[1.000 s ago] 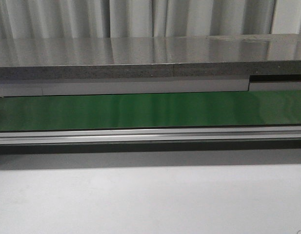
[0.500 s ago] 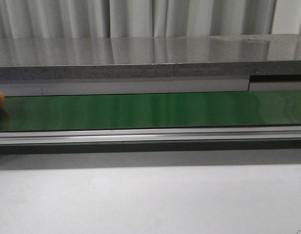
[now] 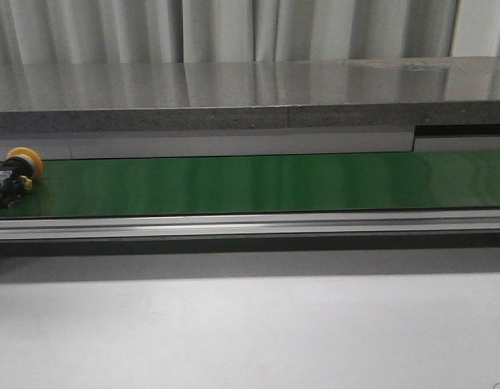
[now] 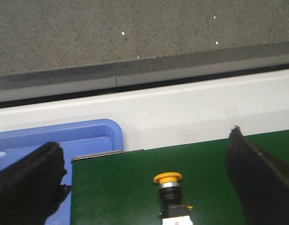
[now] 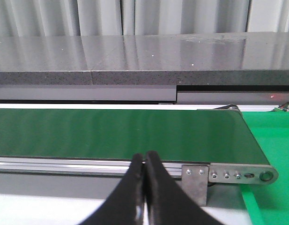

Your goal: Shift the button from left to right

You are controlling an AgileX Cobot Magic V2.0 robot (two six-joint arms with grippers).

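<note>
— Now the button (image 3: 14, 174) has come further onto the green belt (image 3: 258, 183). Half a second ago only its yellow edge peeked in at the left side, and a second ago the belt had nothing on it.

— Can you see all of it?

— Not quite. From the front its black body is cut off by the picture's left edge. From the left wrist, the button (image 4: 171, 197) stands with its yellow cap on top, but its bottom part runs out of the picture.

— What else does the left wrist show?

— A blue tray (image 4: 50, 140) just beside the end of the belt. The front view does not show that. The left gripper (image 4: 149, 185) has its two black fingers (image 4: 29, 180) wide apart, one on each side of the button, not touching it.

— And the other arm?

— The right gripper (image 5: 144, 187) has its fingers pressed together, holding nothing. It hangs near the belt's other end, by a metal bracket (image 5: 228, 176) and a bright green mat (image 5: 270, 140). Neither arm shows from the front.
</note>
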